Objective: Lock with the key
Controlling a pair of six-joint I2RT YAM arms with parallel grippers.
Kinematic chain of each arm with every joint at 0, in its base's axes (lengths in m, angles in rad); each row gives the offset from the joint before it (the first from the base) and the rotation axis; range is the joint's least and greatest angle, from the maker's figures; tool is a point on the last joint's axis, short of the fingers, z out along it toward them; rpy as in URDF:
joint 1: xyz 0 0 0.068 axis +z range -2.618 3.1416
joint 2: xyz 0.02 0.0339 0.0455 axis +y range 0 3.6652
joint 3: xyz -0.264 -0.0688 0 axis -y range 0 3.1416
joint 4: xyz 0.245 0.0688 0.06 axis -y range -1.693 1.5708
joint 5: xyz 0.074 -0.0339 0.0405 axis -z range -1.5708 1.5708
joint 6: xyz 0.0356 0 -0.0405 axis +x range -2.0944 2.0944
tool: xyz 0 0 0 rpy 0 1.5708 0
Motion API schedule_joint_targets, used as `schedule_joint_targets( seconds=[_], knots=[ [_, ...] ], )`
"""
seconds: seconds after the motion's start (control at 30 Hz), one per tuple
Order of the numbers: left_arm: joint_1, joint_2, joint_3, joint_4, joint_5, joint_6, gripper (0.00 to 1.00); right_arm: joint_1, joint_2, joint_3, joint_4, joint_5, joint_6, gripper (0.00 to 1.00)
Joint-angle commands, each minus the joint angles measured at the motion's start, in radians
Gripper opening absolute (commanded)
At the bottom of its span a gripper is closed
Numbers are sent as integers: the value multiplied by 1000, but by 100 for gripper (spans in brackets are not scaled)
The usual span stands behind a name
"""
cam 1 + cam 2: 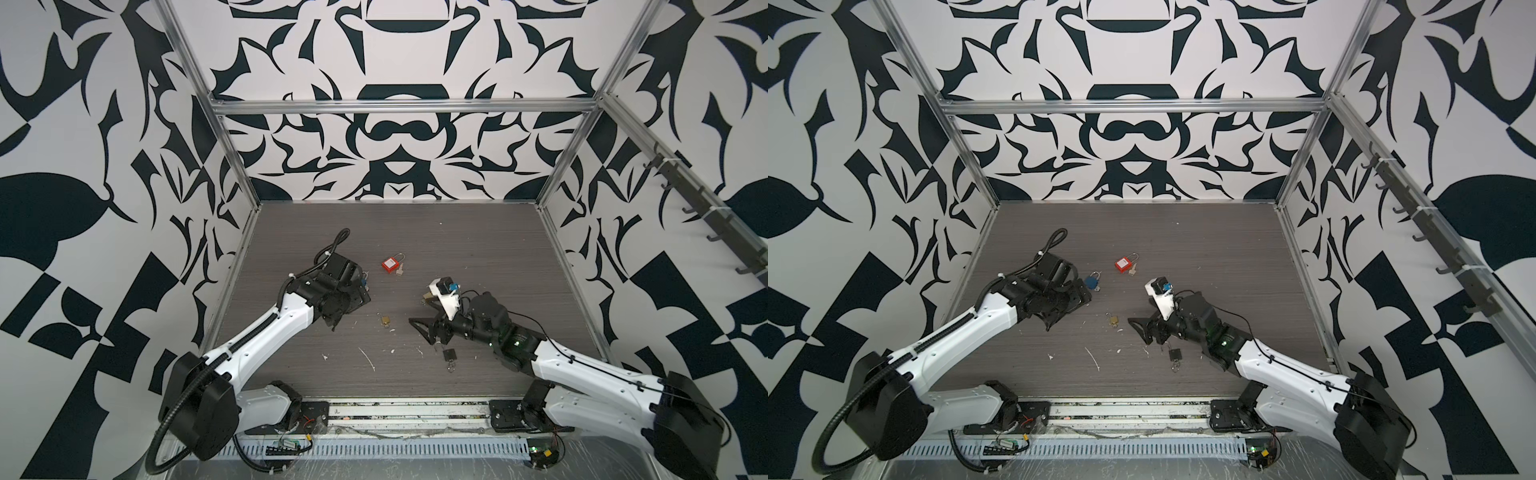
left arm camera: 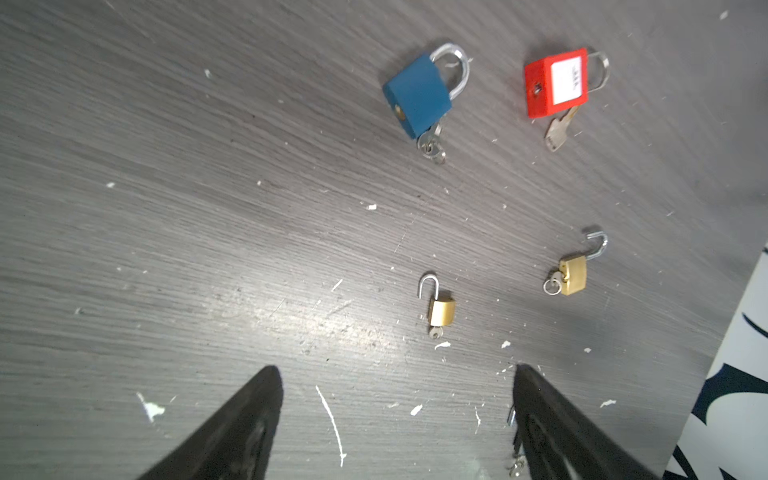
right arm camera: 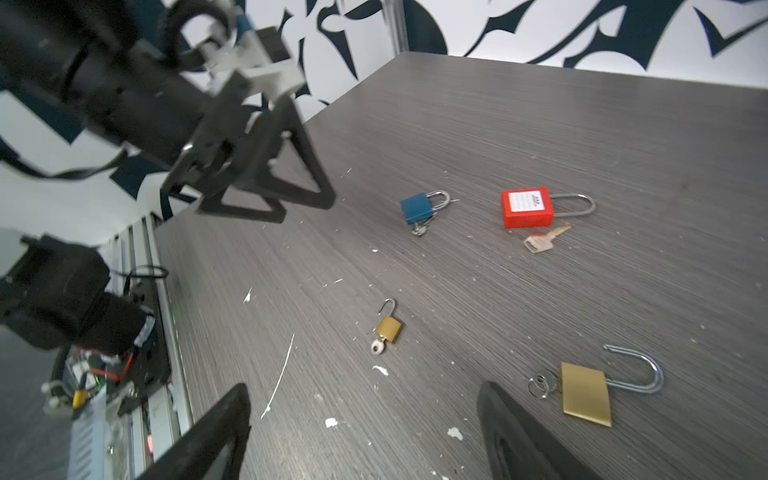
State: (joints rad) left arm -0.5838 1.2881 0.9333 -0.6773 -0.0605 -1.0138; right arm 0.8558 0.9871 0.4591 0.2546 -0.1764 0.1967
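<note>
Two robot arms are hovering over a scuffed grey table [image 1: 415, 232] strewn with padlocks. Both are empty-handed: the left gripper [image 2: 395, 372] is holding its fingers wide apart over bare wood, and the right gripper [image 3: 363, 388] is doing the same.

The likeliest job is lying just beside one finger of the right gripper: a large brass padlock [image 3: 586, 392], flat on the table, shackle swung open, its keys [image 3: 540, 384] sticking out of the base. Its long axis, key end to shackle, is running along the line from finger to finger, with the key end facing the nearer finger.

A small brass padlock [image 1: 385, 320], also open and with its own small key [image 3: 378, 347] in place, is lying on the table between the two grippers. In both top views the right fingertips are looking nearer to it than the left, so the right arm seems better placed for either lock.

Farther back, a blue padlock [image 2: 417, 95] and a red padlock [image 3: 528, 218] are lying with shackles down, a loose key [image 3: 542, 241] just beside the red one. A dark padlock [image 1: 449, 355] is lying below the right arm.

The red lock is carrying a white label [image 3: 525, 200], its print too small to read. No brand is showing on the others.
</note>
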Motion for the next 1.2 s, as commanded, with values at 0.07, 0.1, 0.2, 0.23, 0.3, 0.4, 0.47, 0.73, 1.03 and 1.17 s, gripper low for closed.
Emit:
schedule_joint_targets(
  seconds=[0.07,0.1,0.2,0.23,0.3,0.4,0.47,0.73,1.03,1.17],
  knots=[
    [-41,112,53,-42,28,-34,89,96,-19,-19,-75,163,-195,88],
    [-53,129,57,-38,27,-34,89,112,-10,-14,-106,170,-200,88],
    [-92,191,70,-32,20,-33,88,156,8,0,-176,129,-226,86],
    [-98,220,75,-28,32,-33,88,171,11,0,-190,116,-236,86],
    [-107,282,96,-25,56,-26,88,198,13,3,-217,118,-248,85],
    [-124,354,155,-31,49,-6,86,223,13,-11,-225,139,-276,84],
    [-137,392,195,-39,39,1,84,238,20,-21,-224,152,-298,84],
    [-180,563,340,-103,38,-15,72,268,71,-1,-245,179,-339,83],
    [-198,637,429,-218,13,-32,64,270,89,-17,-177,235,-360,85],
    [-198,666,454,-240,21,-32,61,269,103,-26,-132,266,-355,87]
  ],
)
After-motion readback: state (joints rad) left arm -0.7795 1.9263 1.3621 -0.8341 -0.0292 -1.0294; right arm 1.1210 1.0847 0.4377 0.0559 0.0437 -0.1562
